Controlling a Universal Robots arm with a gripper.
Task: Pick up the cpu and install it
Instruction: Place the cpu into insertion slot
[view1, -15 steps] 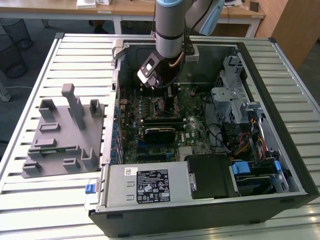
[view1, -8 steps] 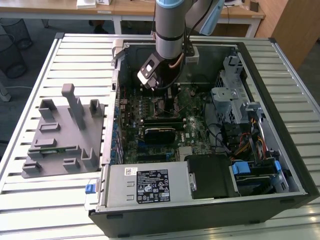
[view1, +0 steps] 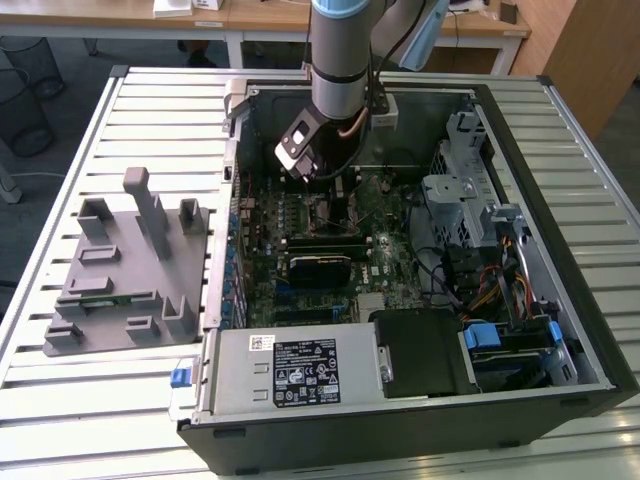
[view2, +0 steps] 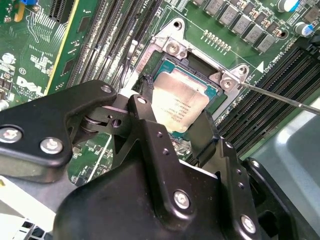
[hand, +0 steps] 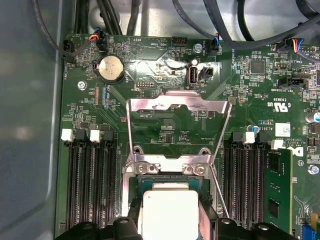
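The cpu (view2: 182, 97) is a silvery square chip lying tilted over the open motherboard socket (view2: 172, 46). My gripper (view2: 178, 111) is shut on it, with a black finger (view2: 145, 102) against one edge and another against the opposite edge. In the first wrist view the cpu (hand: 170, 212) sits between the same two fingers (hand: 134, 222), just over the socket frame (hand: 165, 170). The metal load plate (hand: 177, 102) is swung open behind it. In the exterior view my gripper (view1: 330, 182) reaches down into the open computer case (view1: 520, 110) above the board's middle.
A thin socket lever (view2: 280, 98) sticks out beside the socket. Rows of memory slots (hand: 92, 185) flank it, with one green memory stick (hand: 277, 190) fitted. A drive cage (view1: 465, 200) and cables stand at the exterior view's right. A grey fixture plate (view1: 130, 265) lies outside the case.
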